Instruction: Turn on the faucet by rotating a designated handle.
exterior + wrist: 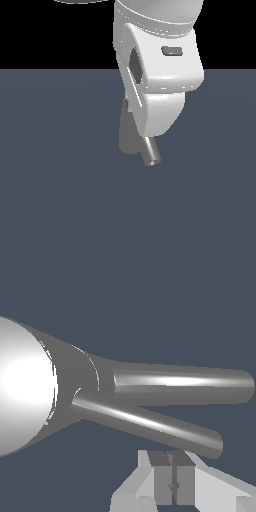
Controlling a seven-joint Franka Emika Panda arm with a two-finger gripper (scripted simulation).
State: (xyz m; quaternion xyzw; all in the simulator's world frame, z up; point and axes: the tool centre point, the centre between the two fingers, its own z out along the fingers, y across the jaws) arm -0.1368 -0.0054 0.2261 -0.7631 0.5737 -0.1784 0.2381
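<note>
**One arm over the faucet, fingers pressed together beside the handle**

Two views show the scene; in the exterior view the white robot arm (160,65) fills the upper middle and hides most of the faucet (129,135), whose grey leaning body shows just below the arm's lower housing, standing on the dark blue-grey floor (50,200); a short shiny tube, the spout (151,152), slants out from under the arm toward the exterior view's right and downward; the gripper itself is hidden in that view.

In the wrist view the faucet's round cap (25,386) glows bright and large; two rods run out from it, diverging; the thicker spout (185,386) lies farther from the gripper; the slimmer handle (150,426) runs nearer it, its free end just beside the gripper (172,483); the two dark finger pads (161,481) meet with no gap and nothing between them; whether they touch the handle cannot be told.
</note>
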